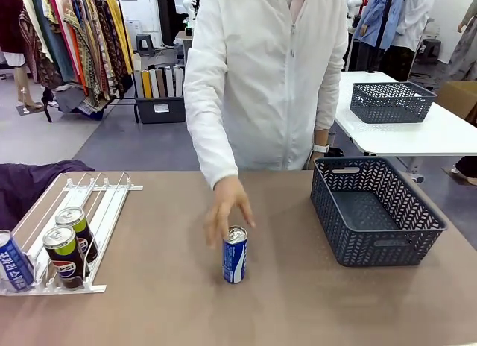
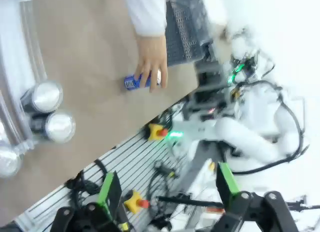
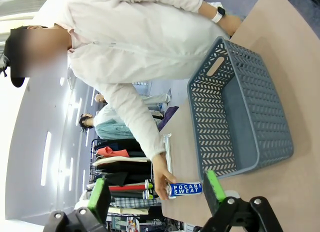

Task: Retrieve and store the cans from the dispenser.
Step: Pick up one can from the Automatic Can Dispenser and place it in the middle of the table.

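A blue can (image 1: 235, 255) stands upright mid-table with the person's hand (image 1: 227, 204) resting on its top. The same blue can (image 2: 136, 82) lies under the hand in the left wrist view, and as a Pocari Sweat can (image 3: 184, 188) in the right wrist view. The white-and-clear dispenser (image 1: 97, 197) lies at the table's left, holding two black Pepsi cans (image 1: 68, 245) and one more blue can (image 1: 13, 262) at its front end. My left gripper (image 2: 167, 176) is open and empty, off the table's near edge. My right gripper (image 3: 155, 182) is open too, far from the can.
A dark grey lattice basket (image 1: 373, 212) sits on the table's right, with nothing inside it. A second grey basket (image 1: 391, 101) stands on a white table behind. Purple cloth (image 1: 30, 182) lies beyond the dispenser. The person stands at the far edge.
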Controlling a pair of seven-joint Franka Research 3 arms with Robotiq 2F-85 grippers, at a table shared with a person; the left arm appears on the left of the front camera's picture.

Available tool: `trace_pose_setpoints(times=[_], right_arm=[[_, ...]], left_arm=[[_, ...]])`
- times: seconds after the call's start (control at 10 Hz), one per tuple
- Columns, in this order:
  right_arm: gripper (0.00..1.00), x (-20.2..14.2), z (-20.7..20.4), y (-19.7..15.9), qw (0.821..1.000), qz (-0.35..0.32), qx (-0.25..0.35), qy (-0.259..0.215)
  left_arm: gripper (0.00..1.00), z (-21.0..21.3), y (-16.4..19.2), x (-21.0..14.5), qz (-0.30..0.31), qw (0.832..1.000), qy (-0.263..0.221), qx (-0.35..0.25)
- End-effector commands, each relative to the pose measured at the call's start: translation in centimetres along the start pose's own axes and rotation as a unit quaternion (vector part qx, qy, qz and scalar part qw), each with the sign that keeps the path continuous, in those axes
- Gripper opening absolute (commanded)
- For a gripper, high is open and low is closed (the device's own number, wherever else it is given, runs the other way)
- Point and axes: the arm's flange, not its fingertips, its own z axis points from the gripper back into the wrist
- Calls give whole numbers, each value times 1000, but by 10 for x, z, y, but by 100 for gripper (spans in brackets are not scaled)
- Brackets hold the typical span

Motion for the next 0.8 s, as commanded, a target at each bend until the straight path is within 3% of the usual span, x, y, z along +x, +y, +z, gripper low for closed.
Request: trace_pose_setpoints(times=[0.0, 0.2, 0.3, 0.7], right_arm=[[100, 2, -2, 3, 1000, 2, 13, -6], [100, 2, -2, 3, 1000, 2, 13, -6], [100, 2, -2, 3, 1000, 2, 13, -6], [100, 2, -2, 3, 1000, 2, 13, -6]], left_arm=[[100, 23, 76, -15, 61, 985, -105, -122], [100, 24, 112, -32, 81, 977, -114, -162], [100, 44, 92, -44, 80, 987, -98, -101], [100, 44, 92, -44, 80, 987, -98, -101]])
